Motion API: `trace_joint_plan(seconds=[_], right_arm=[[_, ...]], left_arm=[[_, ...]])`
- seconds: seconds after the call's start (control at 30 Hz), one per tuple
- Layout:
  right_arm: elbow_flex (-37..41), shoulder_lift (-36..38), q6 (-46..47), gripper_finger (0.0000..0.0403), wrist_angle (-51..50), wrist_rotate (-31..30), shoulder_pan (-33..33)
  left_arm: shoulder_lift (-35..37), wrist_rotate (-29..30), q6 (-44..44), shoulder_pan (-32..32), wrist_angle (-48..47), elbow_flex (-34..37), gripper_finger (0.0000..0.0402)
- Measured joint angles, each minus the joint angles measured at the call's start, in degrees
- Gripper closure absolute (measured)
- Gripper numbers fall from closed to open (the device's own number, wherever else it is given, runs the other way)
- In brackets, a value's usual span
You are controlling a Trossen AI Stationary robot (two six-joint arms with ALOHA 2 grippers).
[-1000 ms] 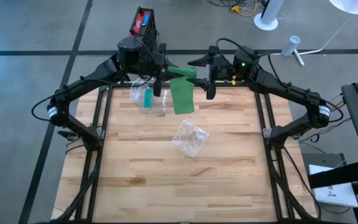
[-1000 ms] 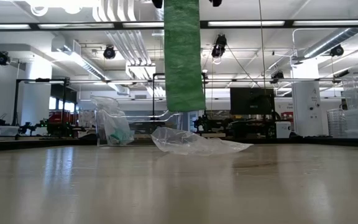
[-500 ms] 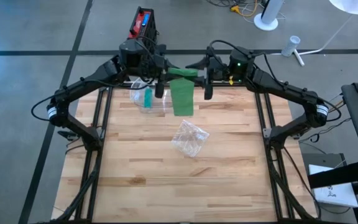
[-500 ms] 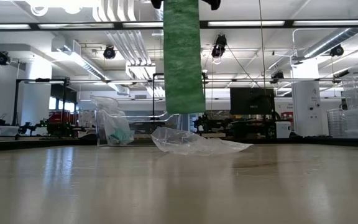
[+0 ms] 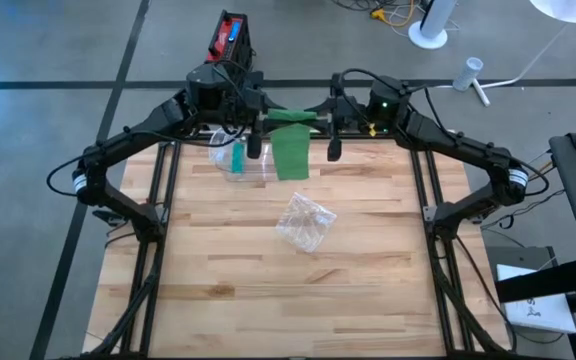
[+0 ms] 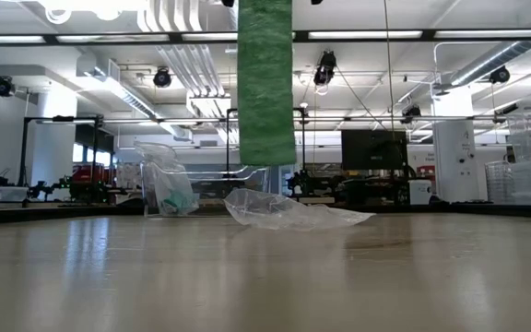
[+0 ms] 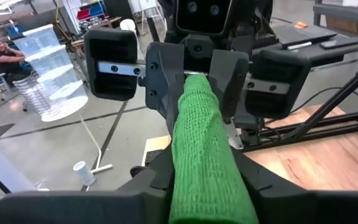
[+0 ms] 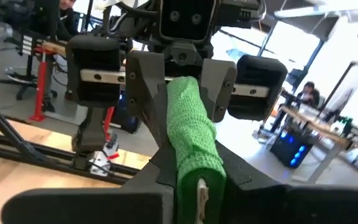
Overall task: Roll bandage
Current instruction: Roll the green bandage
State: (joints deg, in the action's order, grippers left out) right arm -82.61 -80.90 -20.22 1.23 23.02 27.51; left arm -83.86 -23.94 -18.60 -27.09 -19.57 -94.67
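A green bandage (image 5: 290, 150) is held up between my two grippers above the table's far edge. Its upper part runs level between them as a bunched band. A flat strip (image 6: 265, 83) hangs down from it, and the strip's lower end is clear of the table. My left gripper (image 5: 261, 120) comes in from the table's left and is shut on the band. My right gripper (image 5: 320, 120) faces it from the right, also shut on the band. My left gripper pinches the bunched band's left part (image 7: 199, 155) between its two fingers, reaching in level from the table's left along the band. The bandage is lifted clear, its strip hanging slack below. My right gripper pinches the band's right part (image 8: 194, 155) between its two fingers, reaching in level from the table's right and facing the left gripper. The band lies along the fingers and stays clear of the table.
A crumpled clear plastic bag (image 5: 306, 220) lies mid-table. A clear container with a teal item (image 5: 236, 158) stands at the far left below the left gripper. A red and black device (image 5: 230, 35) sits beyond the far edge. The near half of the wooden table (image 5: 288, 300) is bare.
My right gripper has rolled about its own axis and shut on the band's right part. The hanging strip has shifted slightly toward the table's left. My left gripper has kept its hold.
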Motion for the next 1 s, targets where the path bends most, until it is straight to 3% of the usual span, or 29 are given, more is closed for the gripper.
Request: trace_joint_plan(seconds=[0.3,0.57,0.73,1.0], right_arm=[[0.0,0.5,-10.7,0.0364,0.5,-0.5,0.2],[0.0,0.5,-23.0,0.0364,1.1,-1.5,-0.8],[0.0,0.4,-29.8,0.0364,1.1,-2.2,-2.0],[0.2,0.3,-37.2,0.0364,1.2,-2.7,-4.3]], left_arm=[[1.3,-2.5,5.5,-0.5,-1.4,0.0,0.0218],[2.3,-7.8,19.5,-2.8,-0.3,-0.1,0.0138],[1.8,-12.4,25.6,-3.8,0.7,-0.1,0.0108],[0.5,-12.4,27.4,-3.9,1.8,-0.1,0.0094]])
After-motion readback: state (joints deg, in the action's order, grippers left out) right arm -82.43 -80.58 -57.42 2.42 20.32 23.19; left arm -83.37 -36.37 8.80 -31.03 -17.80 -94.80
